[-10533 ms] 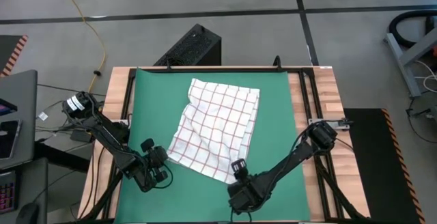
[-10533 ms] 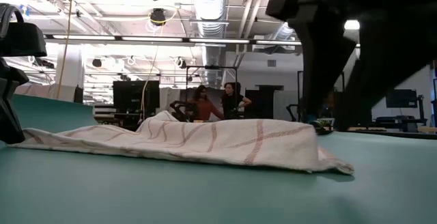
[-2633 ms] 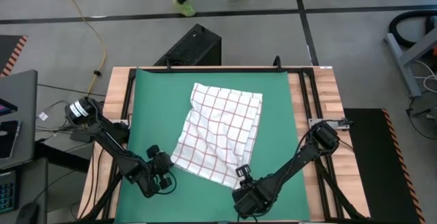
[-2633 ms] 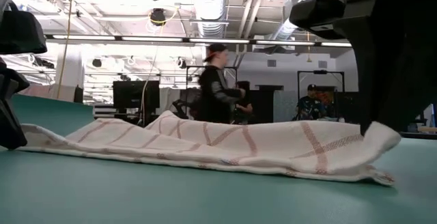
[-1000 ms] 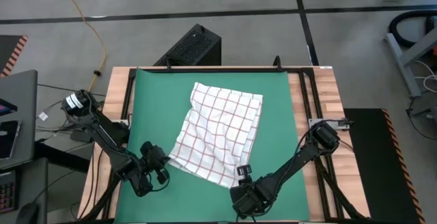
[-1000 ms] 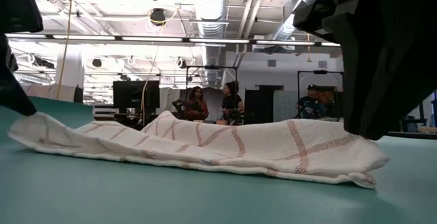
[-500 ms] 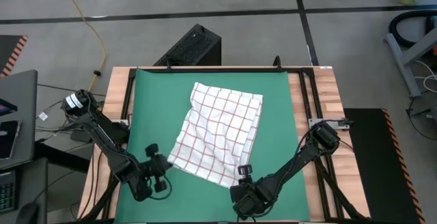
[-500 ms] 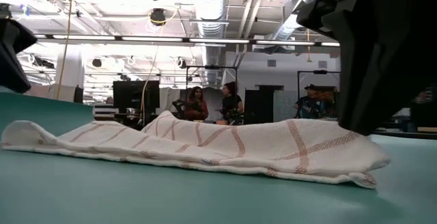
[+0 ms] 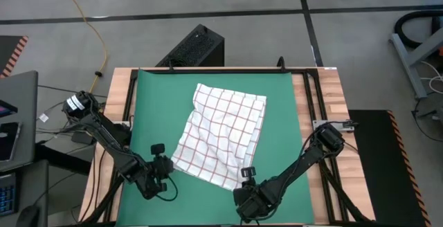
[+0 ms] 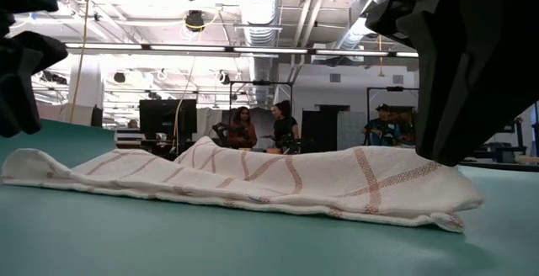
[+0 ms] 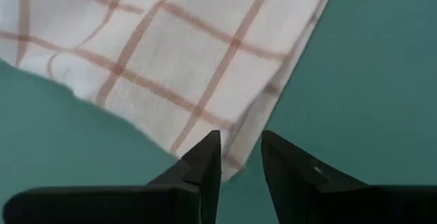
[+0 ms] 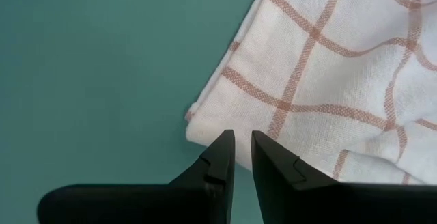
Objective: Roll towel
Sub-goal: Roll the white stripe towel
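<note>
The towel point(image 9: 221, 136) lies spread, a bit rumpled, on the middle of the green mat point(image 9: 280, 109). The left gripper point(image 11: 240, 157) sits over the towel's near left corner, fingers parted with a clear gap, corner edge showing between the tips, nothing grasped. The right gripper point(image 12: 242, 149) is at the towel's near right corner, fingers close with a thin gap; can't tell if it pinches the cloth.

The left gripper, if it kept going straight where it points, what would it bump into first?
Probably the near corner of the white cloth towel with red grid lines, just ahead of the left gripper; its open fingers straddle the hem above the green mat.
</note>
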